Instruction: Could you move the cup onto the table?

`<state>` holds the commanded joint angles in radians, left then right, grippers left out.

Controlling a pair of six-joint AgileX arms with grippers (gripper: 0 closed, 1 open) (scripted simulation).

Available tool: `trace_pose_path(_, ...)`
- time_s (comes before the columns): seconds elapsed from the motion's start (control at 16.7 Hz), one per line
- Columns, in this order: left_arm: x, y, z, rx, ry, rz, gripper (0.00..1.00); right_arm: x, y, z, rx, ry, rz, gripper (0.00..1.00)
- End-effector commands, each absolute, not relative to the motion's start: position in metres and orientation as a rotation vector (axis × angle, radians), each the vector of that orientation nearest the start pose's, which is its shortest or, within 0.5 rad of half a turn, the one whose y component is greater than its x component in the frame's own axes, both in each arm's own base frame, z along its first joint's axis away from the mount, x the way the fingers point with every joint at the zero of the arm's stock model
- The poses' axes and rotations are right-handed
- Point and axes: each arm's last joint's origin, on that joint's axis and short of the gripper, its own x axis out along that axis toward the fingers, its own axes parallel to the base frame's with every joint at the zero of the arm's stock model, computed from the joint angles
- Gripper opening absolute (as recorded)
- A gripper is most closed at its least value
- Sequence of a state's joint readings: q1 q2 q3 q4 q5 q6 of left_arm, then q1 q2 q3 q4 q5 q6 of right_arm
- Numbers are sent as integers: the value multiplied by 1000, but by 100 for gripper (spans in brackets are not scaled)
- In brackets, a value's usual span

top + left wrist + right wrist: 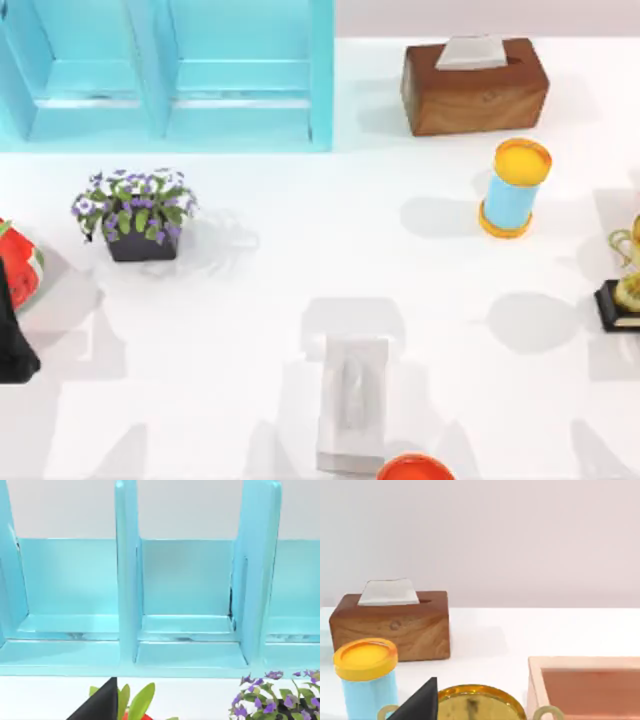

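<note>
The cup is at the table's right edge. The white table (300, 280) stretches across the top view. A black part of my left arm (12, 340) sits at the table's left edge. Its wrist camera faces the turquoise shelf (185, 595), whose open compartments hold nothing, and a black piece of my left gripper (100, 705) pokes in at the picture's lower edge. A black piece of my right gripper (420, 702) shows in the right wrist view, in front of the gold cup.
The turquoise shelf (170, 80) stands back left, with a flower pot (135, 215) in front of it. A wooden tissue box (475, 85) and a light-blue cylinder with a yellow top (512, 188) are back right. A white tissue box (353, 400) and a red-orange round thing (415, 468) lie near the front. The cup, a gold trophy (625, 285), is at the right edge.
</note>
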<state>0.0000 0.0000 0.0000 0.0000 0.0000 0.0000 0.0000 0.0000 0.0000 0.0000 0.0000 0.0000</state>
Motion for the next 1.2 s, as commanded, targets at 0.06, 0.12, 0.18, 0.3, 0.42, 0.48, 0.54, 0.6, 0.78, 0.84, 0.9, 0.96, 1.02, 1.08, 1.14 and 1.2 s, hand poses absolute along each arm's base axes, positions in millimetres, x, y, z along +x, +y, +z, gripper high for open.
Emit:
trace_pose_path(0.06, 106, -1, 160, 0, 0, 0, 100, 106, -1, 160, 0, 0, 0, 100)
trace_pose_path(0.12, 106, -1, 160, 0, 0, 0, 100, 106, -1, 160, -1, 1, -1, 100)
trace_pose_path(0.18, 106, -1, 160, 0, 0, 0, 100, 106, -2, 162, -8, 13, -9, 100)
trace_pose_path(0.3, 106, -1, 160, 0, 0, 0, 100, 106, -6, 170, -40, 68, -45, 100)
trace_pose_path(0.42, 106, -1, 160, 0, 0, 0, 100, 108, -12, 184, -89, 169, -98, 100)
trace_pose_path(0.48, 106, -1, 160, 0, 0, 0, 100, 109, -16, 193, -117, 240, -127, 100)
trace_pose_path(0.54, 106, -1, 160, 0, 0, 0, 100, 112, -21, 202, -144, 324, -154, 100)
trace_pose_path(0.6, 106, -1, 160, 0, 0, 0, 100, 116, -27, 210, -169, 419, -177, 100)
trace_pose_path(0.78, 106, -1, 160, 0, 0, 0, 100, 137, -50, 232, -214, 761, -208, 100)
trace_pose_path(0.84, 106, -1, 160, 0, 0, 0, 100, 146, -60, 237, -216, 881, -202, 100)
trace_pose_path(0.9, 106, -1, 160, 0, 0, 0, 100, 156, -72, 240, -211, 996, -188, 100)
trace_pose_path(0.96, 106, -1, 160, 0, 0, 0, 100, 165, -84, 242, -200, 1104, -167, 100)
trace_pose_path(1.02, 106, -1, 160, 0, 0, 0, 100, 174, -96, 244, -183, 1201, -142, 100)
trace_pose_path(1.08, 106, -1, 160, 0, 0, 0, 100, 181, -109, 244, -163, 1286, -114, 100)
trace_pose_path(1.14, 106, -1, 160, 0, 0, 0, 100, 188, -122, 244, -141, 1358, -85, 100)
trace_pose_path(1.2, 106, -1, 160, 0, 0, 0, 100, 193, -133, 244, -118, 1418, -58, 100)
